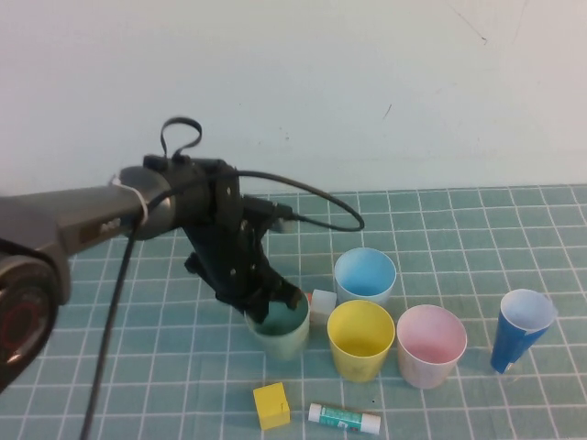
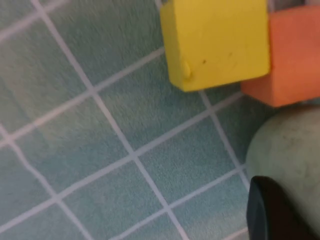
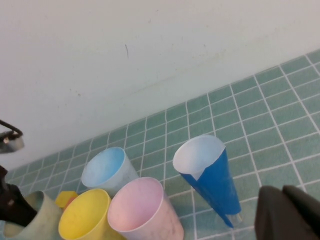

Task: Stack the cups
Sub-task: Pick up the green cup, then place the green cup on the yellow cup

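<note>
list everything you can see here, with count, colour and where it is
green cup: 1, pastel green, front left of the cup group
yellow cup: 1, yellow, beside green
pink cup: 1, pink, right of yellow
light blue cup: 1, behind yellow
dark blue cup: 1, white inside, far right
yellow block: 2, one front, one beside green cup
glue stick: 1, white and green, front
mat: 1, green grid
left gripper: black, at green cup's rim
right gripper: not in high view
</note>
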Tool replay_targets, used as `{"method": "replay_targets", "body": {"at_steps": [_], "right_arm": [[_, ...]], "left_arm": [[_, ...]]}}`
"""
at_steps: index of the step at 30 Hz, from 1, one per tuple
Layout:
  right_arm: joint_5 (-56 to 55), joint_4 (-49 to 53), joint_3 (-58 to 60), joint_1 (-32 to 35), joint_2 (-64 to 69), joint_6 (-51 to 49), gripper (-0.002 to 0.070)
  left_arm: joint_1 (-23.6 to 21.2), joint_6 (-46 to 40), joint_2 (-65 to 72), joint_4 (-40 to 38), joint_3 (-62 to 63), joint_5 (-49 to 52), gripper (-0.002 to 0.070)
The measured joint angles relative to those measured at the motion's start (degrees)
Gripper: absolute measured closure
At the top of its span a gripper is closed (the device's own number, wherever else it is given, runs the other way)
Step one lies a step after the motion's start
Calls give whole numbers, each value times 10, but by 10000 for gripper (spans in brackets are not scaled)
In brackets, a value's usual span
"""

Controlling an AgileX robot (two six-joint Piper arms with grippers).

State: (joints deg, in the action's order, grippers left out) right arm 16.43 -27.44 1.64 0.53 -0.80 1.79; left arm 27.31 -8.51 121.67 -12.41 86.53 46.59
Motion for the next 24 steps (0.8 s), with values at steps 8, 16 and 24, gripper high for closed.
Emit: {"method": "replay_targets", "body": {"at_steps": [8, 16, 24], "right_arm": [[0, 0, 0, 0, 0, 12, 679], [0, 0, 0, 0, 0, 17, 679], [0, 0, 0, 0, 0, 19, 679]], "left_arm": [[17, 0, -152, 6, 0, 31, 667], [78, 0, -170, -2, 3, 22, 669], [85, -1, -109, -29, 3, -10, 669]]}}
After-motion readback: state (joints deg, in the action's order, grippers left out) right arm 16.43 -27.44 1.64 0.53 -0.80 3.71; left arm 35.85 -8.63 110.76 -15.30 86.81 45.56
